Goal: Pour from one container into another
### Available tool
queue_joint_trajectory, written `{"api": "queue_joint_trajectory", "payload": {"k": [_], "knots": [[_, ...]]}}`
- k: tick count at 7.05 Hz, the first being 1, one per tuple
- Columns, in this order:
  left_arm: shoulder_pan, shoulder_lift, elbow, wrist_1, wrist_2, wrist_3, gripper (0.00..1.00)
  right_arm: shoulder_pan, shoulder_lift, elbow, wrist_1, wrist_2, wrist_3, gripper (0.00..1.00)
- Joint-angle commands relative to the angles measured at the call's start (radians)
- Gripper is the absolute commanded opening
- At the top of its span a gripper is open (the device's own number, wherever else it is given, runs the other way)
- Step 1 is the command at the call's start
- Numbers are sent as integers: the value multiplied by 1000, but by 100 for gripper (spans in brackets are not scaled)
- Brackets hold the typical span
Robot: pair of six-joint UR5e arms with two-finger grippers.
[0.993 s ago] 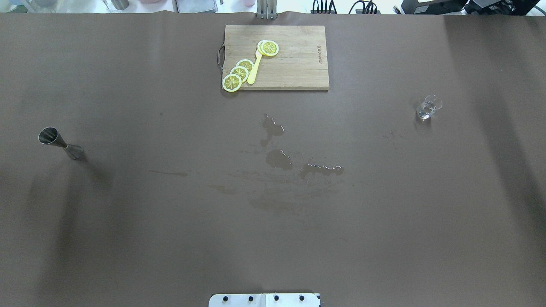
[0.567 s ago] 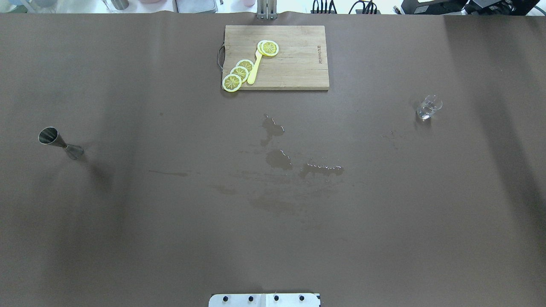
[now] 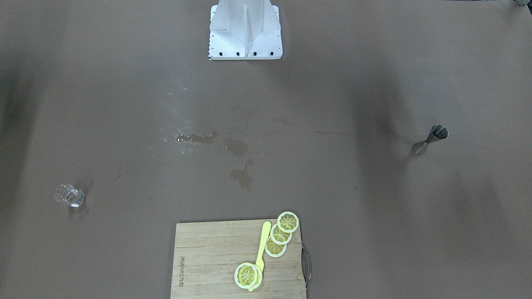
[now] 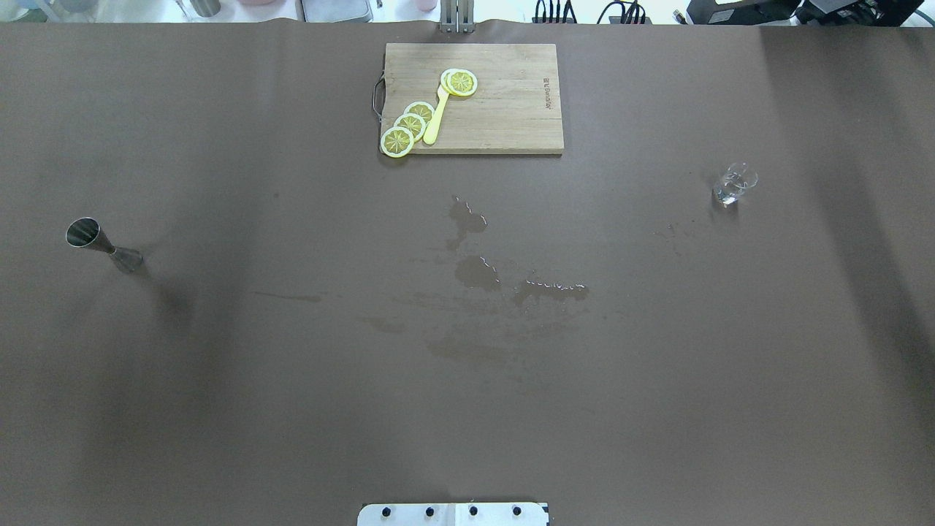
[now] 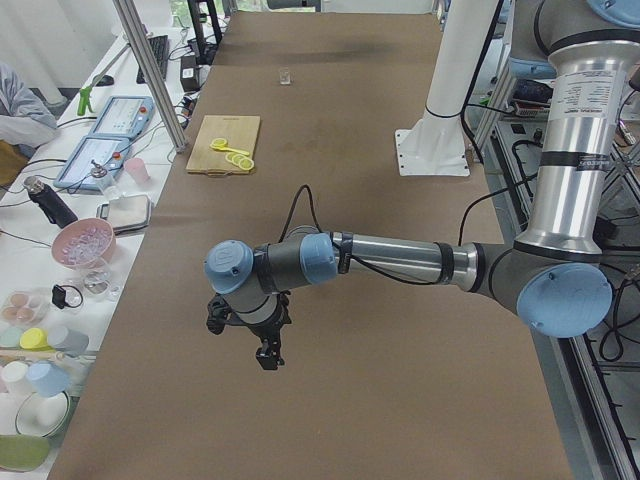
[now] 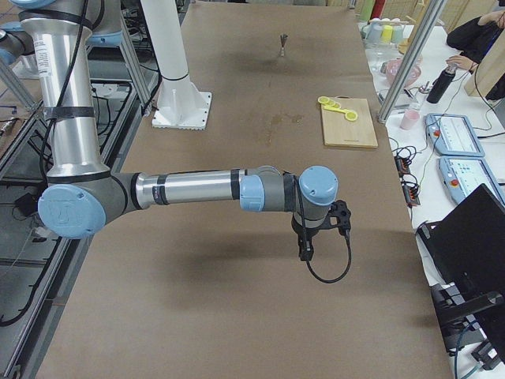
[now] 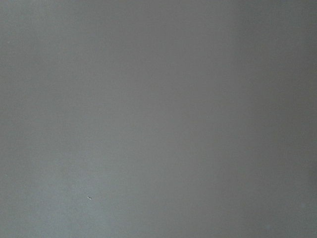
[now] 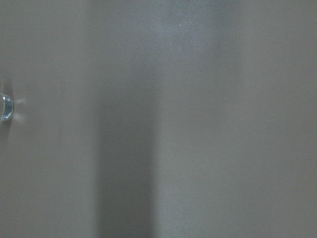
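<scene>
2 containers: a steel jigger stands upright on the left side of the table; a small clear glass stands on the right side, well apart from it.
Left gripper: hangs above bare table at the left end, fingers pointing down; it shows only in the side view, so I cannot tell whether they are spread or together.
Right gripper: hangs above the right end, fingers down; again a side view only, so I cannot tell its state.
Right wrist view: the glass sits at the left edge.
Left wrist view: bare brown table cover.
Spill: wet patches at the table's middle, between the 2 containers.
Cutting board: wooden, at the far edge's middle, carrying lemon slices and a yellow plastic utensil.
</scene>
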Motion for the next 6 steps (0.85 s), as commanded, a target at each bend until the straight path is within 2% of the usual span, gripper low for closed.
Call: {"api": "queue_joint_trajectory", "payload": {"k": [1, 3, 5, 6], "knots": [[-7, -2, -6, -1, 1, -68, 98, 0, 2, -2, 0, 0, 0, 100], [-31, -3, -9, -1, 1, -68, 98, 0, 2, -4, -2, 2, 0, 100], [-125, 11, -37, -1, -1, -62, 98, 0, 1, -4, -2, 2, 0, 100], [-123, 11, -37, 1, 1, -67, 98, 0, 1, -4, -2, 2, 0, 100]]}}
